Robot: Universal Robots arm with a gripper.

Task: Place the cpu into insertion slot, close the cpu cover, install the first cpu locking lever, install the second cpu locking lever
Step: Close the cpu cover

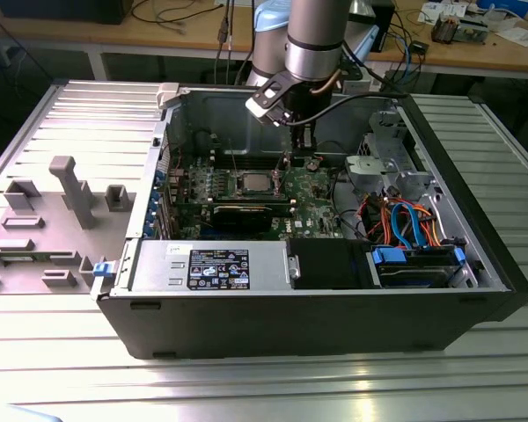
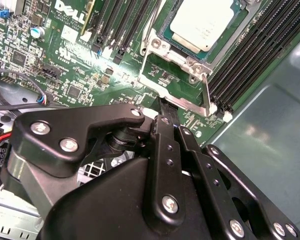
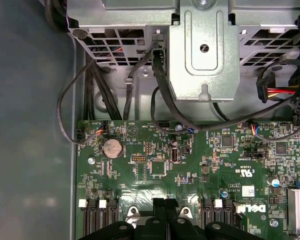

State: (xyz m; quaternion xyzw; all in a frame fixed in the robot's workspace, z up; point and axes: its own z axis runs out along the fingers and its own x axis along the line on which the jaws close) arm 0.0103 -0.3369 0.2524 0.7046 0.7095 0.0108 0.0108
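1. The gripper (image 2: 166, 106) hangs low over the green board (image 2: 85, 75); its fingers (image 2: 162, 131) are drawn together into one narrow tip with nothing visibly between them; a slim tip like that suits nudging thin metal.
2. The tip meets the free edge of the cover (image 2: 205, 92), which stands tilted up on its hinge, not yet folded down.
3. Just beyond, the chip (image 2: 202, 22) lies flat in the socket (image 2: 164, 37); seating looks done, which is why the work is now at the cover.
4. Farthest out, in the exterior view, the computer case (image 1: 334, 316) lies open on its side; that lets the arm reach straight down.
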